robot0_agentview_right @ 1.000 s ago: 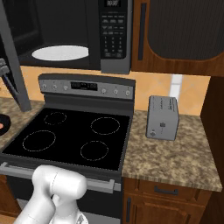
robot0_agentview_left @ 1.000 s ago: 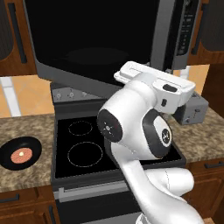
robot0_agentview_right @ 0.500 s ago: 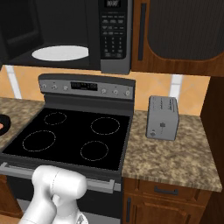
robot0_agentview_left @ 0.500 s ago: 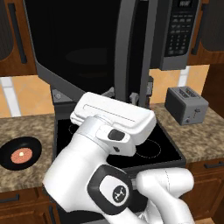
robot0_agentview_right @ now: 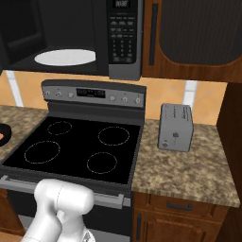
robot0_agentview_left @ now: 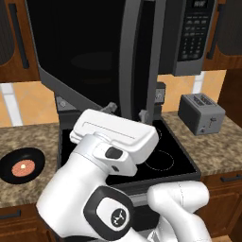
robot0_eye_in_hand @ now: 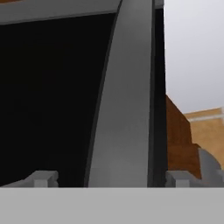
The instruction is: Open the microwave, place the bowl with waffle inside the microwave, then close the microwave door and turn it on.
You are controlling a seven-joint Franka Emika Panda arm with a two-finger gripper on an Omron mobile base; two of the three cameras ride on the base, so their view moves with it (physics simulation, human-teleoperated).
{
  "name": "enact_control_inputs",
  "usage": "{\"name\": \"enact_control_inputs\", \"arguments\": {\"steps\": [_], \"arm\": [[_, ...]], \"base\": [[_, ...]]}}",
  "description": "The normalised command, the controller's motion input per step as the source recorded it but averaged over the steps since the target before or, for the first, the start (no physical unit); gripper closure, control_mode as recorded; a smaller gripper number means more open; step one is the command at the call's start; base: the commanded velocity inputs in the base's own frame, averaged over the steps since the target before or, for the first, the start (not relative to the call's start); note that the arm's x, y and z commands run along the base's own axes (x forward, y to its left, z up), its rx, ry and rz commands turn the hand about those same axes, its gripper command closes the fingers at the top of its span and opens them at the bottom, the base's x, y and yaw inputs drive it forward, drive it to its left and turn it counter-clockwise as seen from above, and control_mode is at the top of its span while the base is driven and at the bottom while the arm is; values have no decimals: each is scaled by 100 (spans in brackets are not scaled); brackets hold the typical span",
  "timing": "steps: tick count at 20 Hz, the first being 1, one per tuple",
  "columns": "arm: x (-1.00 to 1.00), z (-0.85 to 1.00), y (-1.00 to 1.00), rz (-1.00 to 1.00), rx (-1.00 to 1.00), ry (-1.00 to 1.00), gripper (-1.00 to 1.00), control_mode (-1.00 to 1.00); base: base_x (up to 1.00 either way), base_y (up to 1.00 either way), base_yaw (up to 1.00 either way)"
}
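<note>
The microwave (robot0_agentview_right: 71, 38) gapes, its door (robot0_agentview_left: 80, 52) swung wide left of the stove (robot0_agentview_right: 75, 149); the gripper (robot0_eye_in_hand: 109, 178), fingers apart astride the door edge, should probably retreat squarely before seeking the bowl (robot0_agentview_left: 21, 165) and waffle (robot0_agentview_left: 23, 167) further left.

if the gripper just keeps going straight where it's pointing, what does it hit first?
Most likely the microwave door: its grey edge frame stands dead ahead between the fingertips of the gripper, seemingly close, though depth is hard to judge.

Brushed-steel microwave door (robot0_agentview_left: 137, 56) frames glossy black glass; speckled stone counter (robot0_agentview_right: 189, 165), polished wood cabinets (robot0_agentview_right: 194, 33), matt black bowl (robot0_agentview_left: 21, 165).
</note>
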Motion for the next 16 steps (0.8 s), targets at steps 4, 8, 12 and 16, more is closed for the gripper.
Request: {"name": "enact_control_inputs", "arguments": {"steps": [4, 8, 12, 16], "arm": [[-12, 2, 0, -21, 6, 0, -100, -100], [-47, 1, 6, -25, 3, 0, -100, -100], [-53, 0, 26, 1, 0, 0, -100, -100], [-57, 0, 1, 10, 0, 0, -100, -100]], "base": [[0, 0, 0], [0, 0, 0], [0, 0, 0], [0, 0, 0]]}}
